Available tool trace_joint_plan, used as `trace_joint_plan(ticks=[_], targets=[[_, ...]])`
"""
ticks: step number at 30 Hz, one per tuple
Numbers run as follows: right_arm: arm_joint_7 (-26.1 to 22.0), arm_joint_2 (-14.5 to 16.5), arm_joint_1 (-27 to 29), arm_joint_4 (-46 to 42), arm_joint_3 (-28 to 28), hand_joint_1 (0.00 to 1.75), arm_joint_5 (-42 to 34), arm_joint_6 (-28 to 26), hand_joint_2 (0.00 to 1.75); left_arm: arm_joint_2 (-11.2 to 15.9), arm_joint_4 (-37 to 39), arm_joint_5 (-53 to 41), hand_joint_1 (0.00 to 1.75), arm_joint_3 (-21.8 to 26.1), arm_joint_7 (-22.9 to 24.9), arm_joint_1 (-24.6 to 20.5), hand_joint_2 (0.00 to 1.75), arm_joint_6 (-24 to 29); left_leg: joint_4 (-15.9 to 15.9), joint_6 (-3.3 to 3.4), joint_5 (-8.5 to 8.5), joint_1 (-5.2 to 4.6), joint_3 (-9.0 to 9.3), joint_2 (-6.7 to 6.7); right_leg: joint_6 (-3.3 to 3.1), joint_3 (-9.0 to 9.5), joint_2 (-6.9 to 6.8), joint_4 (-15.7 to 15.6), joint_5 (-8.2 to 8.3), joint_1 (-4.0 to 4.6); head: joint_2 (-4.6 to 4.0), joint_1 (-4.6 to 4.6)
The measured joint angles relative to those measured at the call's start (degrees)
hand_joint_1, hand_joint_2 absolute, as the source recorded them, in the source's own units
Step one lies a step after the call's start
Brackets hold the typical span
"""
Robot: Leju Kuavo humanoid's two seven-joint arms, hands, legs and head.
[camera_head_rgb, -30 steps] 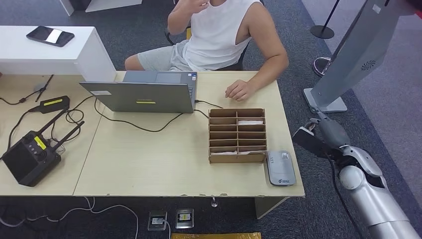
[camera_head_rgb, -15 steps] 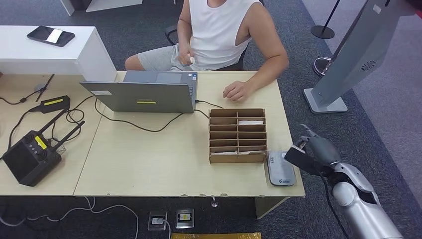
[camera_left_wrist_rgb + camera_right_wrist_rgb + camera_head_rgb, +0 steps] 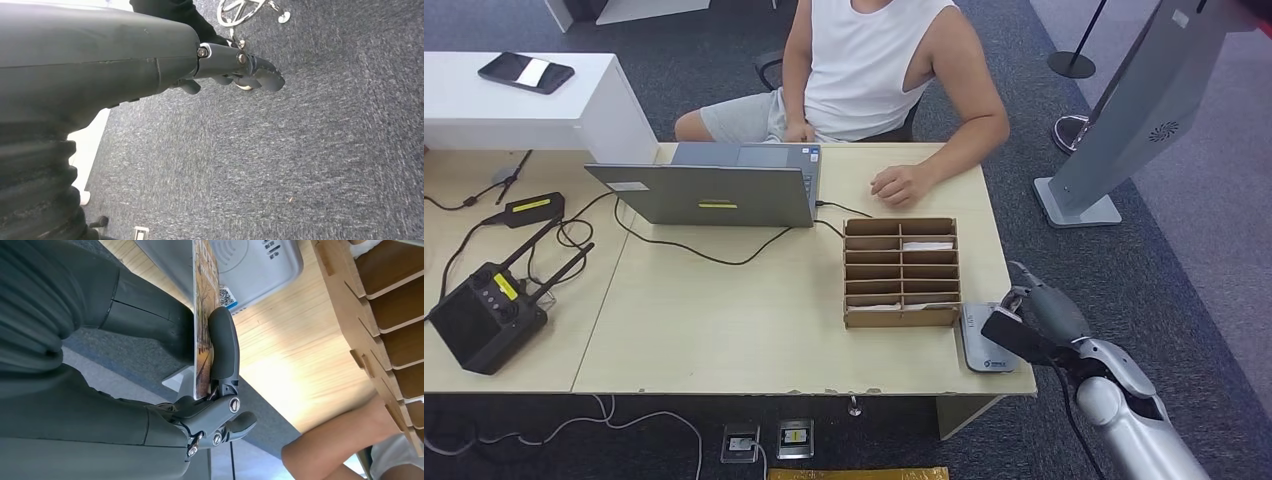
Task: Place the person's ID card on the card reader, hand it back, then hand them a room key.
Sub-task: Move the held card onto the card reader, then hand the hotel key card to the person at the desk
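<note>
My right hand (image 3: 1027,322) hangs at the table's right front corner, over the right edge of the grey card reader (image 3: 982,345). In the right wrist view it pinches the ID card (image 3: 202,315) between thumb and fingers; the card stands edge-on, with a yellow-brown print, just above the card reader (image 3: 250,262). A cardboard sorter box (image 3: 901,272) with white key cards in some slots stands left of the reader. The person sits across the table, one hand (image 3: 902,184) resting on it. My left hand (image 3: 240,70) hangs over the carpet and holds nothing.
An open laptop (image 3: 714,190) with a black cable sits at the table's far side. A black controller (image 3: 484,315) with antennas lies at the left. A grey kiosk (image 3: 1124,120) stands on the floor to the right. A phone (image 3: 525,72) lies on the white counter.
My right hand has moved left and toward me with the card, from beside the table to over the card reader's edge. The person lowered the raised arm to their lap.
</note>
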Motion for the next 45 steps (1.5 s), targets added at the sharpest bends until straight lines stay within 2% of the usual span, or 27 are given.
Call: trace_joint_plan(ticks=[13, 17, 24, 30, 37, 44, 45], targets=[[-1.2, 1.5, -3.6, 3.3, 0.4, 1.75, -2.5, -2.6, 1.75, -0.2, 0.0, 0.3, 0.0, 0.0, 0.3, 0.0, 1.75, 0.5, 0.0, -0.02, 0.03, -0.01, 0.02, 0.03, 0.01, 0.03, 0.03, 0.0, 0.05, -0.01, 0.0, -0.01], [-0.9, 1.9, -8.1, 3.5, 0.3, 1.75, -4.0, -3.7, 1.75, -0.3, 0.0, 0.3, 0.0, 0.0, 0.0, 0.0, 1.75, 0.6, 0.0, -0.02, 0.04, -0.01, 0.0, 0.04, 0.01, -0.01, 0.07, 0.0, 0.09, -0.01, 0.0, 0.0], [0.7, 2.0, -20.0, 3.9, 0.4, 1.75, -3.3, -6.6, 1.75, -0.4, 0.0, -0.5, 0.0, -0.1, -1.0, 0.0, 1.75, 0.6, 0.0, -0.01, 0.06, -0.02, -0.05, 0.14, 0.01, -0.09, 0.13, 0.0, 0.1, -0.02, 0.0, -0.01], [0.4, 2.1, -27.4, 4.9, 0.9, 1.75, -0.7, -8.8, 1.75, -0.5, 0.0, -1.4, 0.0, -0.7, -1.3, -0.1, 1.75, 0.2, 0.0, -0.01, 0.06, -0.01, -0.12, 0.13, 0.01, -0.12, 0.11, 0.0, 0.1, -0.01, 0.0, -0.01], [1.0, 4.0, -31.1, 9.6, 3.8, 1.75, 3.6, -10.6, 1.75, -0.7, 0.0, -2.7, 0.0, -1.7, -1.5, -0.4, 1.75, -0.3, 0.0, 0.0, 0.07, -0.01, -0.16, 0.06, 0.01, -0.13, 0.03, 0.0, 0.1, -0.01, 0.0, 0.0], [-0.7, 6.6, -32.5, 16.9, 5.5, 1.74, 4.6, -13.0, 1.75, -0.7, 0.0, -3.0, 0.0, -2.7, -1.5, -1.0, 1.75, -0.6, 0.0, 0.01, 0.09, -0.01, -0.19, 0.0, 0.01, -0.13, -0.01, 0.1, 0.1, 0.0, 0.0, -0.01], [-0.8, 7.0, -32.7, 17.9, 5.8, 1.54, 4.7, -13.2, 1.75, -0.7, 0.0, -2.8, 0.0, -2.8, -1.5, -1.0, 1.75, -0.5, 0.0, 0.01, 0.08, -0.01, -0.19, 0.0, 0.01, -0.13, -0.01, 0.1, 0.1, 0.0, 0.0, -0.01]])
